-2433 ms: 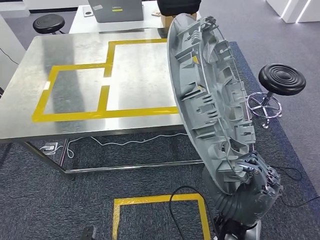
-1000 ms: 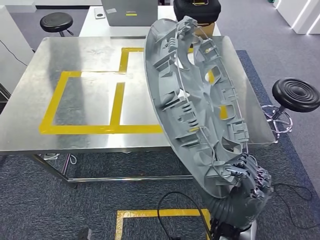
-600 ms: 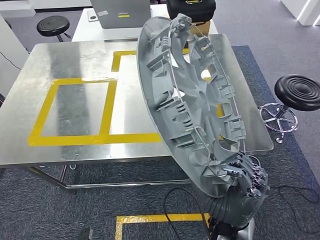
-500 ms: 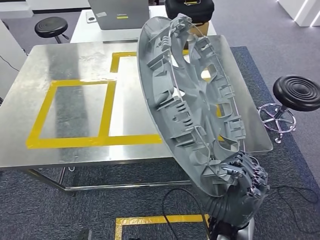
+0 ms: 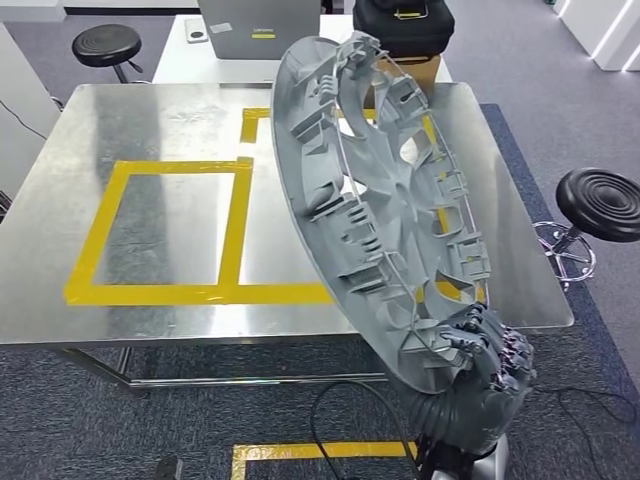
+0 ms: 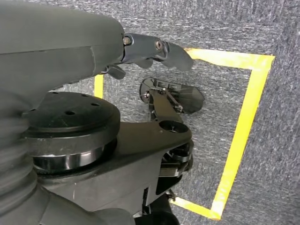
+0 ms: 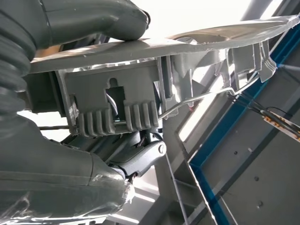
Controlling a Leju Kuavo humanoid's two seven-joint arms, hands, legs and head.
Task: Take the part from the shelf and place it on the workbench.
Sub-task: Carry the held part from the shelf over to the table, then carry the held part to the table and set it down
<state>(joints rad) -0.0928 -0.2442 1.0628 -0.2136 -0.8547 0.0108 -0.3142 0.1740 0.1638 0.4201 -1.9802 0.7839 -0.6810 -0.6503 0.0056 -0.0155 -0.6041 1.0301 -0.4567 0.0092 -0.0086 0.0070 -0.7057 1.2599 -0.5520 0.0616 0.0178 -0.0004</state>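
Your right hand (image 5: 483, 355) grips the part (image 5: 377, 200) by its lower rim, nearest you, fingers wrapped round the edge. The part stands tilted, ribbed side towards you, up over the bench's (image 5: 151, 320) right end. Your left hand (image 6: 155, 49) hangs over yellow-taped carpet; can't tell its state. Beyond, a stool (image 5: 600, 203).

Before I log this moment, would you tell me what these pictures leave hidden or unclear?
- Yellow tape outline on the workbench, head view: its right part is hidden behind the grey part.
- Right hand, head view: its thumb is largely hidden by the part's lower rim.
- Left hand, left wrist view: open or shut cannot be told.
- Black stool, head view: cut off by the edge.
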